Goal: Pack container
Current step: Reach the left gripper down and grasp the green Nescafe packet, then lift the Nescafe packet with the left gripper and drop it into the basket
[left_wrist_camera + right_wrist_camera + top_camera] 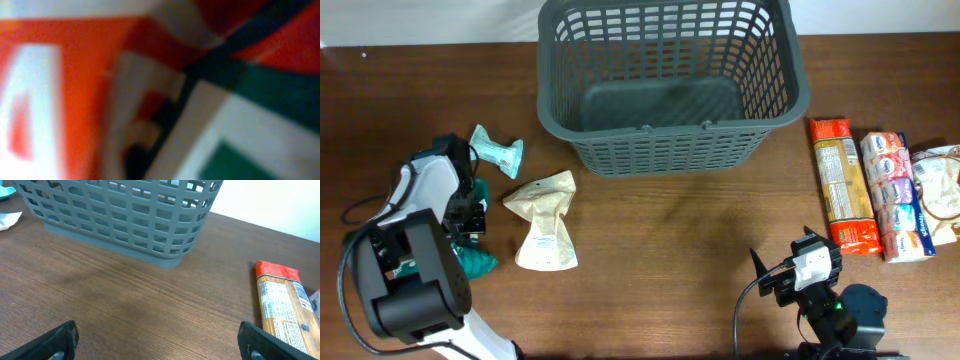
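Observation:
The container, a large dark grey slotted basket (665, 128), stands empty at the back centre; it also shows in the right wrist view (120, 215). My left gripper (468, 225) is low at the left, over a dark green snack packet (478, 262). The left wrist view is filled by a blurred close-up of orange, white and green packaging (150, 100), and its fingers do not show. My right gripper (782, 268) is open and empty above bare table (160, 340) at the front right.
A beige pouch (545, 225) and a light teal packet (498, 153) lie left of centre. At the right lie a long orange-red packet (844, 185) (282, 305), a multi-pack of small packets (895, 195) and a pale bag (940, 190).

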Controlling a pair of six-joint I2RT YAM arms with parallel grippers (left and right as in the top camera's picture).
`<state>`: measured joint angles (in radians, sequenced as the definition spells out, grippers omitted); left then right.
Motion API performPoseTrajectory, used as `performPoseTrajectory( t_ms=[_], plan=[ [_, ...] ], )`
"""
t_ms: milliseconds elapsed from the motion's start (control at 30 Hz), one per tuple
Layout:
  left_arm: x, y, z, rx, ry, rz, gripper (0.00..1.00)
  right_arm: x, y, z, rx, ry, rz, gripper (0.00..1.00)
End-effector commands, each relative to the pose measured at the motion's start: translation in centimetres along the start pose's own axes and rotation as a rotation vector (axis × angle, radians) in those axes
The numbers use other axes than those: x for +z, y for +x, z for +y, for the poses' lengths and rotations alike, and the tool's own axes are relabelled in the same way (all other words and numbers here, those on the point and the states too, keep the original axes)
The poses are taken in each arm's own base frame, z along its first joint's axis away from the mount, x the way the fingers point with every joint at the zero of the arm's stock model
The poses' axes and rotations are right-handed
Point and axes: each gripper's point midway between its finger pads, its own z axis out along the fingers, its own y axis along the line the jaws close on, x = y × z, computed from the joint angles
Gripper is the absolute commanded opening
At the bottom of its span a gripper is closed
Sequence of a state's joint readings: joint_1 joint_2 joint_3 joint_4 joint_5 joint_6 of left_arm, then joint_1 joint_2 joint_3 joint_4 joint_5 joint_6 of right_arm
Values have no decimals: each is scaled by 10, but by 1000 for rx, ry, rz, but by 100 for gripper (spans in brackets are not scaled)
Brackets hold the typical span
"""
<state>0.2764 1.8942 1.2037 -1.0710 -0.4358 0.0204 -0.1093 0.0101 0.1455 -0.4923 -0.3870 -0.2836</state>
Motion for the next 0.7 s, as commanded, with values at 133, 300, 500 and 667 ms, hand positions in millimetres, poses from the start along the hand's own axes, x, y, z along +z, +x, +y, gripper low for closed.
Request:
performPoseTrajectory(
  t_ms=[133,300,500,667],
  plan=[
    [11,2,-33,14,182,88,2,0,1,2,10,-10,-2,99],
    [-46,-19,-1,2,148,43,2,0,1,2,10,-11,-2,99],
    [-148,-49,54,-44,18,-155,2,0,1,2,10,-10,-3,99],
    [-220,-61,70,68,-80,-344,2,0,1,2,10,-10,-3,99]
  ],
)
